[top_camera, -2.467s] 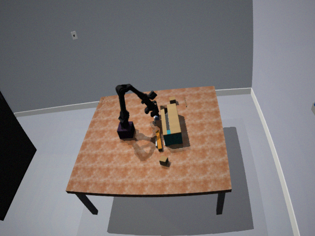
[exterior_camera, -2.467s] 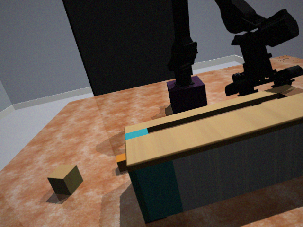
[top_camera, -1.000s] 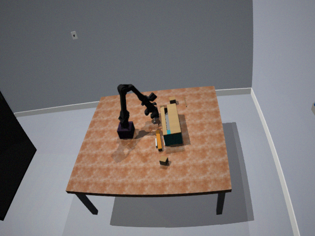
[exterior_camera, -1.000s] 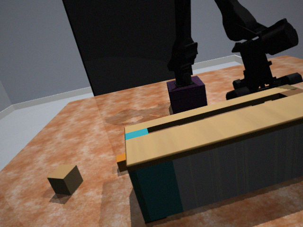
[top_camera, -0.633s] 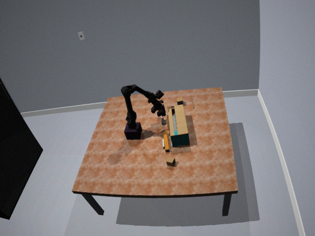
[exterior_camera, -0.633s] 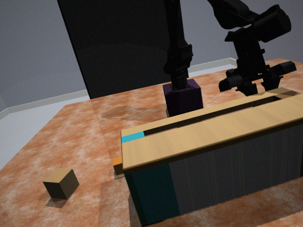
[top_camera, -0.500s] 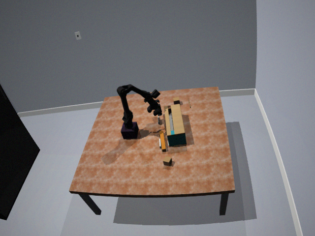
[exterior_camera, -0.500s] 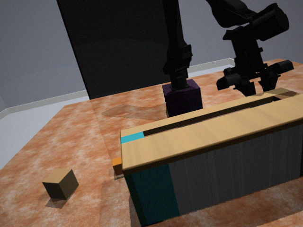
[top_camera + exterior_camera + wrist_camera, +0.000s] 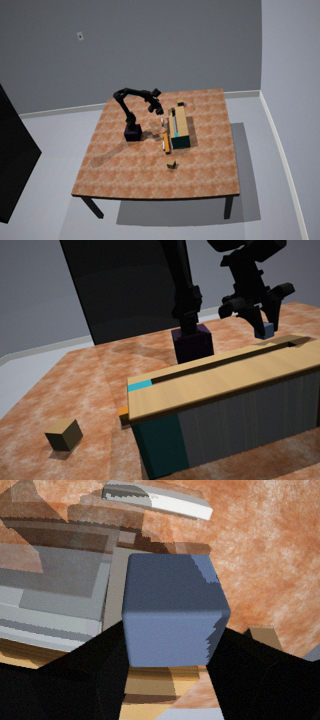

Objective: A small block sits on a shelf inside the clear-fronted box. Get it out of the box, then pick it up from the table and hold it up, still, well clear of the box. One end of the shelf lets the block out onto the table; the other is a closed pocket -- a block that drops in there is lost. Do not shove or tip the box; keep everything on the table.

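Mottled orange worktop (image 9: 134, 175) mid-frame, grey walls behind, pale floor. Fingers (image 9: 255, 317) clamped on blue block (image 9: 266, 330), upper right.

— On the mottled orange-brown counter (image 9: 124, 175)?
— Long wooden-topped box (image 9: 180, 124) with a teal end, dark purple arm base (image 9: 139, 135), small tan cube (image 9: 171, 164) set apart, orange bar (image 9: 166, 143) just beside the box.
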Robot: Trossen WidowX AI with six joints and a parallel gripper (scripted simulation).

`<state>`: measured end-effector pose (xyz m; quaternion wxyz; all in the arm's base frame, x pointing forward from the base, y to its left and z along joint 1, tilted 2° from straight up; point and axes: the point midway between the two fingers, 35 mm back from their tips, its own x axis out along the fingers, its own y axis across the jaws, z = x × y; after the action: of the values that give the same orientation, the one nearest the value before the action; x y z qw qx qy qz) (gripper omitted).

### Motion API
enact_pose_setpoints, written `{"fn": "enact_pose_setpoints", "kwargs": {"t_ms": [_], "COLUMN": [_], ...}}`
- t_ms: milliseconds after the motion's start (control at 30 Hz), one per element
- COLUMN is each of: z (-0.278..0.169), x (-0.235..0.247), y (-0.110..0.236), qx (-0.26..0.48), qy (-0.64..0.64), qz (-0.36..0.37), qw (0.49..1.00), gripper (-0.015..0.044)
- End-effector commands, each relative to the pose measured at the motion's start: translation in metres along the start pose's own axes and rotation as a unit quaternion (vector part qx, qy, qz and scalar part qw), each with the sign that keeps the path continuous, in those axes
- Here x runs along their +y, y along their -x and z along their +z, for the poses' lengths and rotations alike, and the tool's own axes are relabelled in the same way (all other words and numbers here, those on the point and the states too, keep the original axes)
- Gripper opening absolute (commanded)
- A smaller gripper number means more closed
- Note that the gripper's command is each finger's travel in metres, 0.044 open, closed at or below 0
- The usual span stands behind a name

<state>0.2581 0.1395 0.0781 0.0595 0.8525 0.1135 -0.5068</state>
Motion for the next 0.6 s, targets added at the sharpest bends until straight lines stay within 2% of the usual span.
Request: {"fn": "enact_pose_setpoints", "kwargs": {"t_ms": [0,367,567], "z": [0.001,0.009,0.009], "x": [0.003,0.012,0.013], "y": [0.018,0.055,0.058], "qx": [0.007,0.026,0.028], "qy": [0.029,0.095,0.099], "qz": [-0.015,-0.042,-0.043], "qw": [0.999,0.994,0.994], "gripper": [0.0,0.0,0.0]}}
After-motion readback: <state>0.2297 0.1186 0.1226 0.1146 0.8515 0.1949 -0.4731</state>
